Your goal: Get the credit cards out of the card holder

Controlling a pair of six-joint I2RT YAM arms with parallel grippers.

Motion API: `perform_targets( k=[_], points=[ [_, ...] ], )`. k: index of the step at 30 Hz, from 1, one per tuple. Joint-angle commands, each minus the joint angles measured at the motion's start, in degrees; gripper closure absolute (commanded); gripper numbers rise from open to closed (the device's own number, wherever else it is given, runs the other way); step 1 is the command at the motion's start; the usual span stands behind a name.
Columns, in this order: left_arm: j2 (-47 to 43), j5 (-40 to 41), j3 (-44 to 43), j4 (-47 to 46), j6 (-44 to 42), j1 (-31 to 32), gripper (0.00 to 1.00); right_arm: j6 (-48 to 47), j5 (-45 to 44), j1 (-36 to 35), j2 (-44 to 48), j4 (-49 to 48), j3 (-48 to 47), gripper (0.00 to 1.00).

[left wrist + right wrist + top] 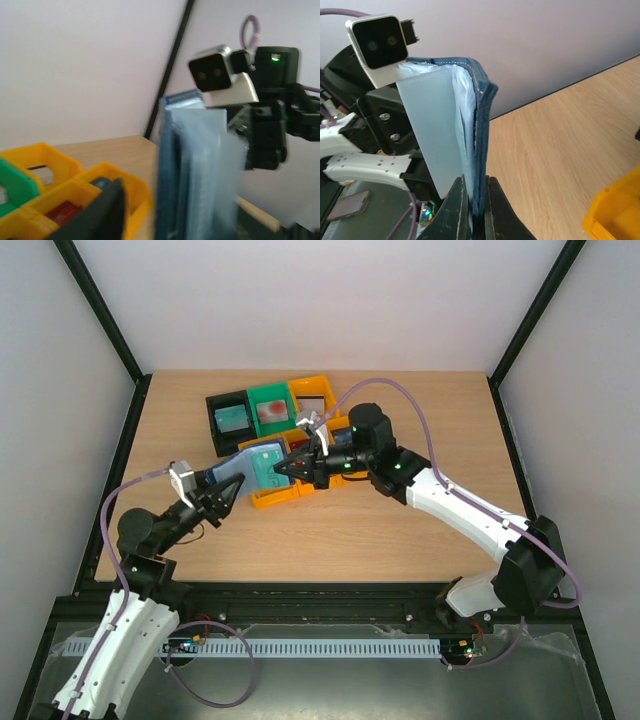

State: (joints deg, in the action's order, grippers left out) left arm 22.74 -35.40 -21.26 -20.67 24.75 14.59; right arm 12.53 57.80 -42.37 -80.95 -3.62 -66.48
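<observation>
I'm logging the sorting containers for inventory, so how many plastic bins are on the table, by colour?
Black bins: 1
Green bins: 1
Orange bins: 4
Total: 6

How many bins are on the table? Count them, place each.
6: black bin rear left, green bin beside it, rear orange bin right of that, three front orange bins, partly covered.
</observation>
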Motion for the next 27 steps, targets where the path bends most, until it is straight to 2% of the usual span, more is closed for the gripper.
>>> perform_targets(
  k=[1, 2, 4, 7, 8, 10, 12, 16, 18, 20, 24, 27],
  points=[
    [-0.5, 12.6, 1.0, 2.1, 1.8, -0.9, 0.46, 1.8, -7.7, -0.1, 1.3, 0.4, 0.1, 0.98],
    [-0.5, 17.2, 1.0, 3.5, 1.1, -1.2, 0.39, 2.1, -11.6, -0.1, 1.1, 2.5, -0.6, 0.98],
    [-0.4, 25.1, 1.1, 5.2, -0.9, -2.1, 0.37, 3.4, -22.1, -0.5, -0.1, 8.1, -3.0, 0.98],
    [-0.5, 30.8, 1.4, 4.7, -5.2, -3.3, 0.38, 4.4, -46.3, -4.5, -4.6, 21.3, -11.6, 0.98],
    [-0.7, 30.8, 1.4, 4.1, -6.3, -3.5, 0.39, 4.5, -54.8, -6.6, -6.7, 25.3, -14.4, 0.98],
    [-0.9, 28.3, 1.4, 2.7, -7.1, -3.6, 0.44, 5.6, -66.2, -9.8, -11.5, 32.4, -20.0, 0.98],
    [-0.8, 22.0, 1.5, 1.1, -6.4, -3.6, 0.52, 6.5, -70.8, -11.9, -16.3, 37.2, -23.7, 0.98],
    [0.5, 6.8, 3.9, -5.7, 3.1, -3.0, 0.66, 5.7, -66.2, -14.3, -19.1, 36.3, -27.7, 0.98],
    [2.3, 2.6, 5.2, -9.5, 9.0, -1.6, 0.7, 5.2, -62.0, -14.9, -19.3, 34.4, -27.9, 0.98],
    [3.7, 2.0, 5.9, -11.1, 11.8, -0.4, 0.73, 4.6, -57.6, -15.2, -19.2, 33.1, -28.1, 0.98],
    [5.3, 4.1, 5.9, -7.8, 12.6, 0.3, 0.8, 3.3, -48.4, -15.1, -16.5, 27.9, -25.0, 0.98],
    [5.7, 4.1, 6.8, -7.7, 13.9, 0.3, 0.82, 2.9, -39.8, -15.0, -14.3, 22.9, -22.2, 0.98]
  ],
)
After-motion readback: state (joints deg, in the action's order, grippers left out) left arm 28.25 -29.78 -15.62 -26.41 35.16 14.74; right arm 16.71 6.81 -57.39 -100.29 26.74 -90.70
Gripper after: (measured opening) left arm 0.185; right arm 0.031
